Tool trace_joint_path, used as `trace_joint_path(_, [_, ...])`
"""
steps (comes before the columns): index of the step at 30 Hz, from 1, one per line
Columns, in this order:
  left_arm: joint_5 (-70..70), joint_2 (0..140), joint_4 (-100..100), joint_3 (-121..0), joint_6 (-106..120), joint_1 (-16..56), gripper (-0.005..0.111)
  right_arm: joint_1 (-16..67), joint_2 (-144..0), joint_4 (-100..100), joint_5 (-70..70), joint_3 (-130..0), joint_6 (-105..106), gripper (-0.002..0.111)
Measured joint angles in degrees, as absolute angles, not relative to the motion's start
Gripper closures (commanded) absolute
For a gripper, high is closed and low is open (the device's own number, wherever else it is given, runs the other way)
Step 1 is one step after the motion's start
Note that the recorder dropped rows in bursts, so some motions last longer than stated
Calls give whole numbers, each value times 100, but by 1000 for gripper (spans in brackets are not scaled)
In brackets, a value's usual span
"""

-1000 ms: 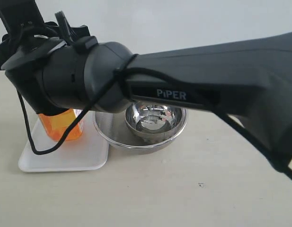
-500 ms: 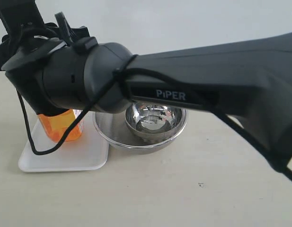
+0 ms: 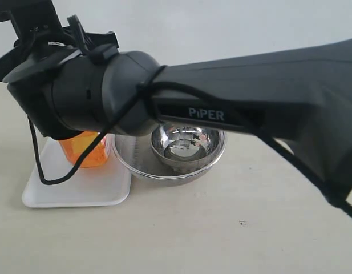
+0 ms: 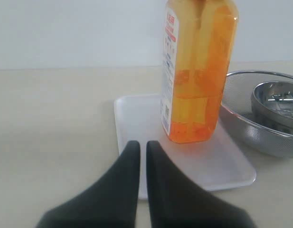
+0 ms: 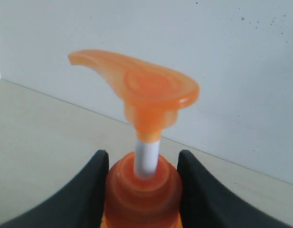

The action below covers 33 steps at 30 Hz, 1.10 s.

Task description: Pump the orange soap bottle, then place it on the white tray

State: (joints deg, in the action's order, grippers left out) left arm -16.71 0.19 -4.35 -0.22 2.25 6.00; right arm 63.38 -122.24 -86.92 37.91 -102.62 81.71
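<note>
— Orange soap bottle (image 4: pixel 196 80): how does it sit against the tools?

— The right gripper (image 5: pixel 142 160) is clamped on its neck, one finger on each side of the collar. The pump head (image 5: pixel 137 83) stands raised just above them.

— What has just changed?

— Arm and bottle have slid sideways together, toward the mesh bowl (image 3: pixel 164 168), and the wrist sits no higher. They move as one, so the grip holds.

— And the other tool?

— The left gripper (image 4: pixel 142 145) has its fingers together on nothing. Just ahead of its tips lies the white tray (image 4: pixel 137 114). Farther on, the orange soap bottle stands upright over the tray's far part. I cannot tell whether its base touches or hangs just clear. The bowl is beyond, off to the side.

— Meaning?

— I judge this is the placing step, nearly done. The bottle only has to be settled on the tray and let go.
</note>
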Motion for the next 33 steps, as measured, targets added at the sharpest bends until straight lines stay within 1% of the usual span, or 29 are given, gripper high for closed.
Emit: trace_joint_path(33, [-1671, 19, -435, -22, 225, 600, 102, 6338, -12434, -8781, 3589, -10262, 8205, 108])
